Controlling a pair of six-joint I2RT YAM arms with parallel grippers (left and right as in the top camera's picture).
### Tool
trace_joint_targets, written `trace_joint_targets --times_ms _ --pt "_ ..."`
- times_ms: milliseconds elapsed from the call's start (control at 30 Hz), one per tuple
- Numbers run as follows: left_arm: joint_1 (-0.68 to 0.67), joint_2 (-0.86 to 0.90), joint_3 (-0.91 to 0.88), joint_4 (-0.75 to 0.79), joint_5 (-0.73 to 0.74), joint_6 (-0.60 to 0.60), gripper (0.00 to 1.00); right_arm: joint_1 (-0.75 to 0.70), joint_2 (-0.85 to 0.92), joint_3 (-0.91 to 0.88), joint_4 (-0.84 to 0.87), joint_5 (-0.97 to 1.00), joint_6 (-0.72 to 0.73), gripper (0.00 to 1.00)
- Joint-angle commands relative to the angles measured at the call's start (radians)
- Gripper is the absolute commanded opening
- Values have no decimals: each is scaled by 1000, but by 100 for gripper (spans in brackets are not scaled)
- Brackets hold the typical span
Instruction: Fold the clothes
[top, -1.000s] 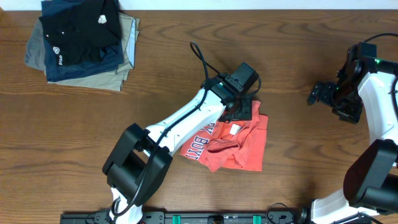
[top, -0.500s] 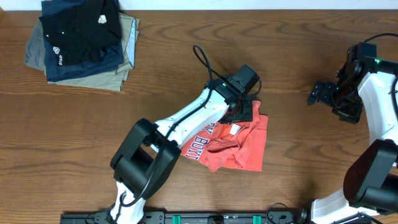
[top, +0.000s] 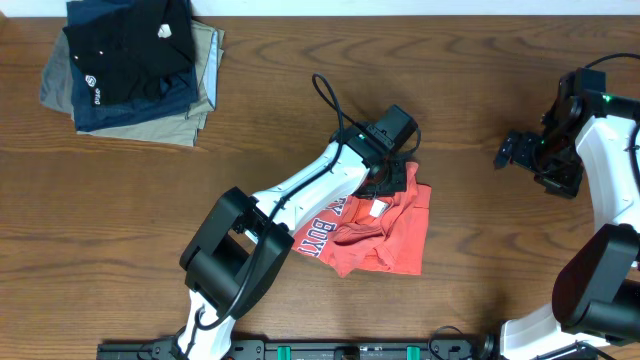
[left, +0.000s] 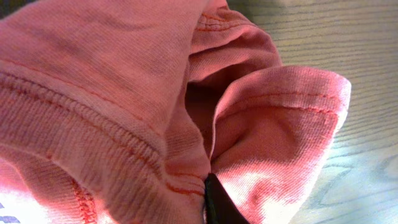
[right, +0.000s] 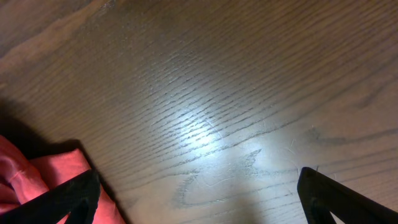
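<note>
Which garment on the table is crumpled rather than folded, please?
The coral-red T-shirt, pinched by the left hand; the others lie neatly folded in the corner stack.

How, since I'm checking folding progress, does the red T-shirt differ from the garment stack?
The red T-shirt lies crumpled mid-table; the garment stack sits neatly folded at the far-left corner. The left fingers pinch the T-shirt; nothing touches the stack. Both rest on the table.

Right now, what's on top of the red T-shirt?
The left pincer sits there, shut on the T-shirt near its top edge. Its arm hides part of the lettering.
</note>
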Motion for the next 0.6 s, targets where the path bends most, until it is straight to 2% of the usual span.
trace_joint_targets --times_ms 0,300,500,567 --pt "-6 -35 18 -6 -2 11 6 -1 -6 6 0 -3 3 99" --pt "-47 -133 26 -6 -13 21 6 -1 -6 6 0 -3 3 99" --pt "-76 -124 25 -3 -13 20 7 -1 -6 6 0 -3 3 99" --pt "-94 -114 25 8 -13 20 9 -1 -6 6 0 -3 3 99"
